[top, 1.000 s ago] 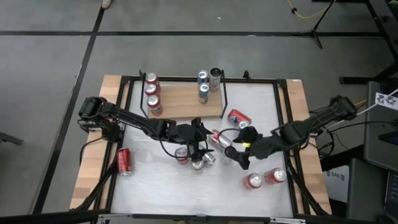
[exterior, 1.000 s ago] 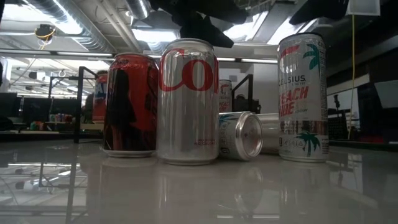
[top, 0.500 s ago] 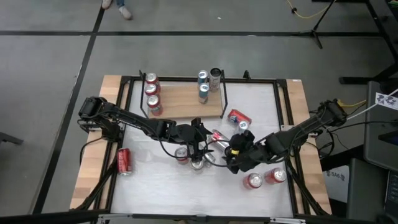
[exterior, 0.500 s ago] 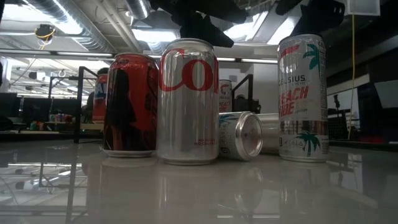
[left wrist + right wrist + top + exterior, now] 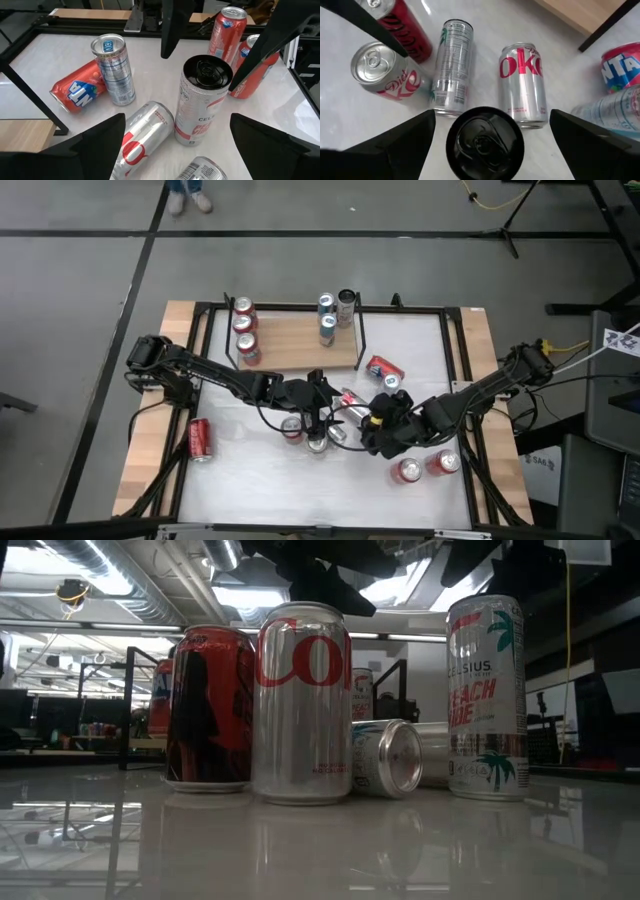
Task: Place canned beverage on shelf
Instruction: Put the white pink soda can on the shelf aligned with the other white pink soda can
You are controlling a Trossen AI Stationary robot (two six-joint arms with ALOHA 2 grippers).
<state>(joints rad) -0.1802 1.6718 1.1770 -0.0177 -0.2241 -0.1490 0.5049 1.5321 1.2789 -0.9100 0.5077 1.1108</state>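
Both end effectors wide open, right end effector [image 5: 485, 145] straddling black-topped can [image 5: 485, 142], left end effector [image 5: 175, 150] empty

There is one shelf [image 5: 300, 348] on one table [image 5: 300, 495]. Two dark arms reach over it, the left arm [image 5: 210, 372] and the right arm [image 5: 480, 392].

Six cans stand along the shelf: three red cans [image 5: 243, 324] at its left end, two silver-blue cans [image 5: 327, 327] and one dark-topped can [image 5: 346, 301] toward its right end.

Ten more cans appear to be on the table:
- One red can lying at the left [image 5: 198, 438].
- One lying Fanta can [image 5: 384, 368], with one upright silver-blue can [image 5: 392, 383] beside it.
- Five in the middle cluster [image 5: 317, 442].
- Two red cans [image 5: 408, 471] at the near right.

One person's legs [image 5: 186, 198] show at the far edge.
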